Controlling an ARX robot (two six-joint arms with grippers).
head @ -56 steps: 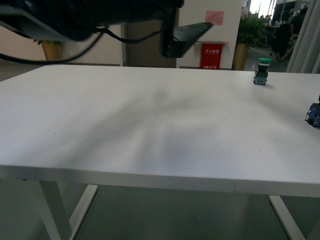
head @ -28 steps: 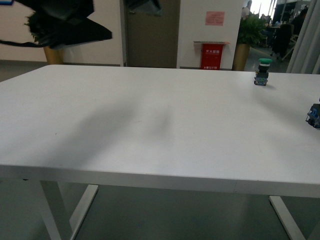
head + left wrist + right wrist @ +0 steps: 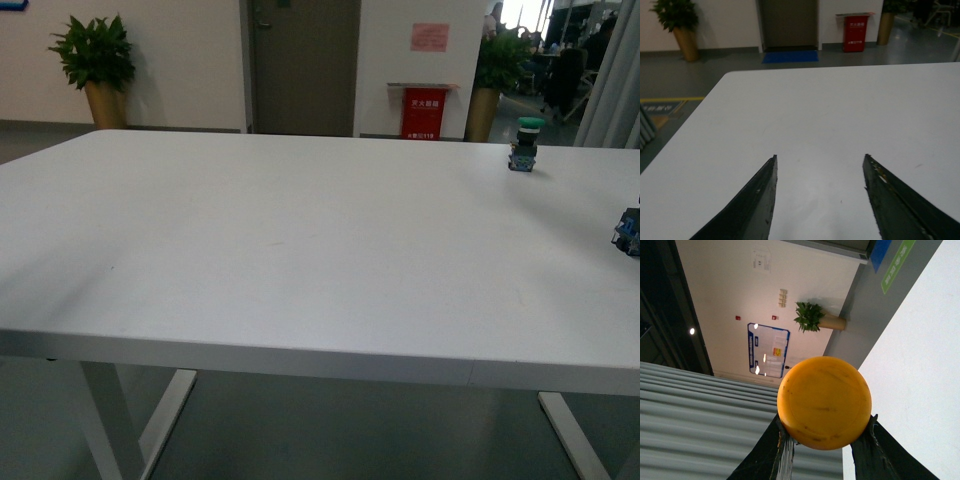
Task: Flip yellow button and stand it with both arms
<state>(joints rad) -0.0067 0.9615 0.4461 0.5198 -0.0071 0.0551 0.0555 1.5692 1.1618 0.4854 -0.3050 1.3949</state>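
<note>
The yellow button (image 3: 824,402) fills the middle of the right wrist view, its round yellow cap facing the camera. My right gripper (image 3: 824,422) is shut on it, one dark finger on each side below the cap; the button's body is hidden behind the cap. That camera is tilted, with a wall and the white table's edge (image 3: 920,370) behind. In the left wrist view my left gripper (image 3: 820,161) is open above the bare white table (image 3: 830,110), nothing between its fingers. Neither arm shows in the front view.
On the white table (image 3: 280,240) a green-capped switch (image 3: 524,143) stands at the far right. A blue-grey block (image 3: 628,230) sits at the right edge, cut off. Beyond the table are a potted plant (image 3: 97,65), a door and a red box (image 3: 423,112).
The dark arm parts that crossed the top of the front view have moved out of it. Their shadows on the table have mostly gone too.
</note>
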